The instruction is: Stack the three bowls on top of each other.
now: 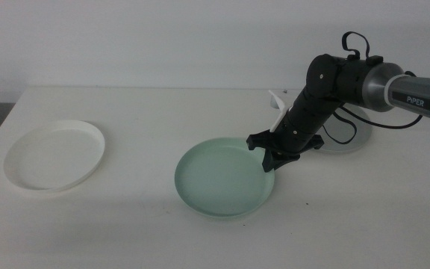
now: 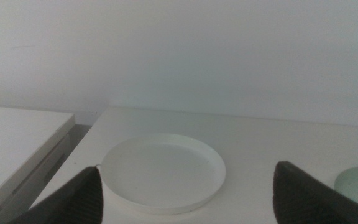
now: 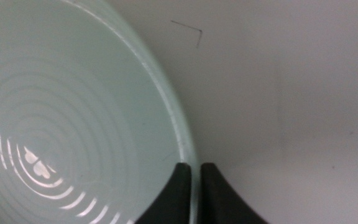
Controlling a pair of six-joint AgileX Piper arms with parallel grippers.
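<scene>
I have the right gripper (image 1: 273,159) down on the near-right rim of the pale mint green, shallow round matte bowl (image 1: 222,178), which sits flat on the white worktop (image 1: 140,217) about mid-table. In the right wrist view the two dark fingers (image 3: 178,190) stand almost together with the bowl's thin upright rim caught in the narrow gap, one finger inside the bowl, the other outside on the worktop side. So I judge the grip is just starting to open: nearly closed, pinching the rim edge-on.

What the next move hangs on is direction. The bowl's body lies wholly to the left of my fingers, away from the arm's base, and it stays on the worktop as I let it go. The grey round matte bowl (image 1: 353,138) is just behind the right arm's forearm, largely hidden by it, close to the right. The white, shallow round matte bowl (image 1: 54,155) is well apart at the far left of the worktop, nearer the left arm.

The right arm comes in from the right, elbow high, forearm sloping steeply down and wrist pitched so the fingers point nearly straight down.

The left gripper (image 2: 188,205) waits raised at the near-left edge, fingers spread wide with nothing between them, facing the white bowl.
</scene>
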